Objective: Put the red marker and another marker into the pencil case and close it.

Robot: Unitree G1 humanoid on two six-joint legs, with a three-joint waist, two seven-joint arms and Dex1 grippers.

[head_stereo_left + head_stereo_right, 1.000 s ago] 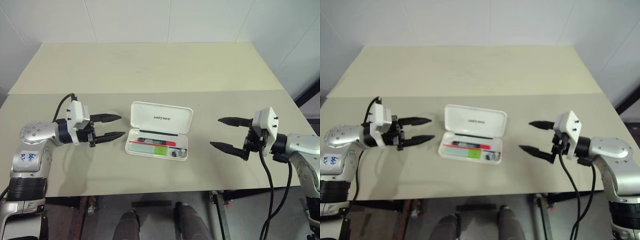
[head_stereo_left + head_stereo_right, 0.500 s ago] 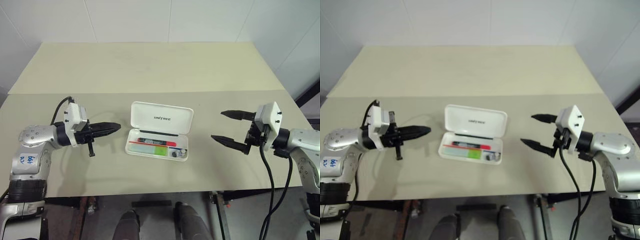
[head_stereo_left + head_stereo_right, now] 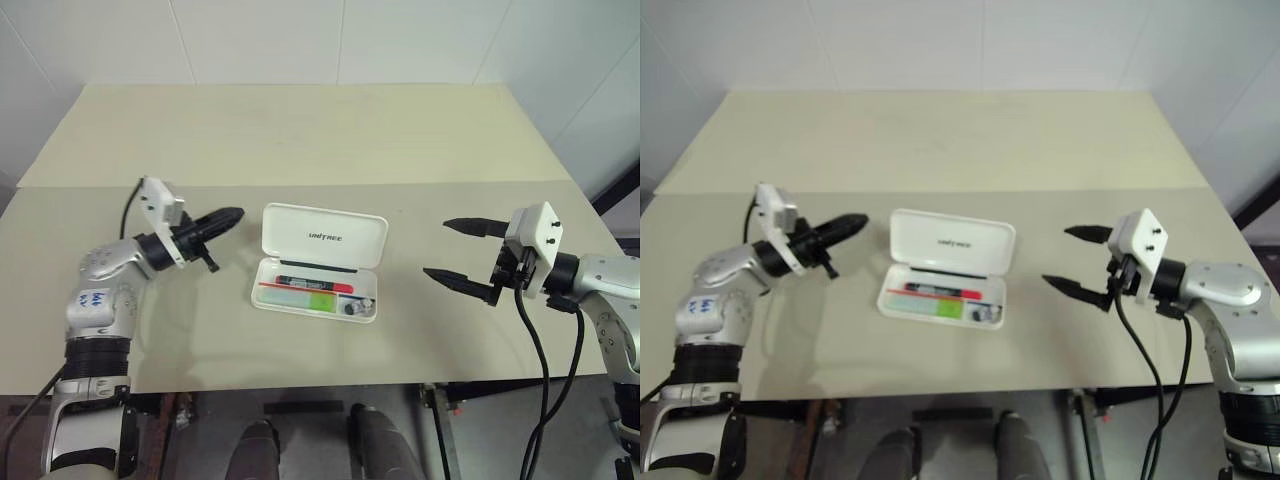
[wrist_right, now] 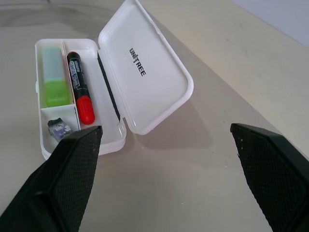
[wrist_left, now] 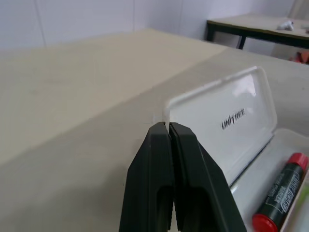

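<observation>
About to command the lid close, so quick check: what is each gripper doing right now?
Left gripper: shut, holding nothing, tips beside the pencil case lid's corner.
Right gripper: open, holding nothing, off to the case's other side.

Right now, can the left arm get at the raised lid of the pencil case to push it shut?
Probably yes. The left gripper, fingers shut, sits just beside the lid at its left corner, with only bare table between them. The red marker and green highlighter lie flat inside.
</observation>
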